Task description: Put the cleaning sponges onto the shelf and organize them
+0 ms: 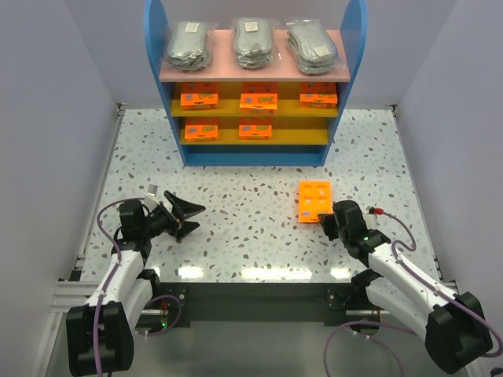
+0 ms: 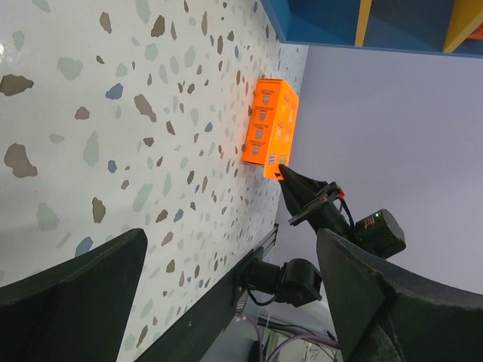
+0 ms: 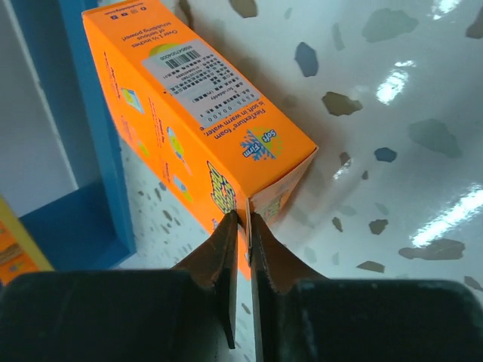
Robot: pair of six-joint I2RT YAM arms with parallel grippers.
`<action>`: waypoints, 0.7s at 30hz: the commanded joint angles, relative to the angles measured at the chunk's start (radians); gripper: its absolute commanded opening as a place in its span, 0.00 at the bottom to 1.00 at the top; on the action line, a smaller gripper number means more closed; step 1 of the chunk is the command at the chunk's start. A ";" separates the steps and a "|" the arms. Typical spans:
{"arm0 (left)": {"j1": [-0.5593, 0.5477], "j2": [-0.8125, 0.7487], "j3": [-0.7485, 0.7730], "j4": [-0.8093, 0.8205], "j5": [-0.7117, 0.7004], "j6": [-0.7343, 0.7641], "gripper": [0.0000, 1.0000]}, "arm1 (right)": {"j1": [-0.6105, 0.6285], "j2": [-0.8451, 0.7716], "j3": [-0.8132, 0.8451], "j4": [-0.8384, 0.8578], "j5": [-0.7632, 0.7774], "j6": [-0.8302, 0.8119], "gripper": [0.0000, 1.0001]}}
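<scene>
Your right end effector [image 3: 242, 220] pinches the orange packet [image 3: 189, 105] at its near corner; it appears light, thin-walled and crushable, so grip gently.

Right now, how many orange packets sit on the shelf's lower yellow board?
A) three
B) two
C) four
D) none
B: the lower yellow board carries only the left orange packet and the middle orange packet, as the top view shows.
</scene>
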 commanded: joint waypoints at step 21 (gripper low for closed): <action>0.007 0.010 0.000 0.076 0.032 -0.007 1.00 | -0.023 -0.224 0.152 0.306 -0.237 -0.100 0.00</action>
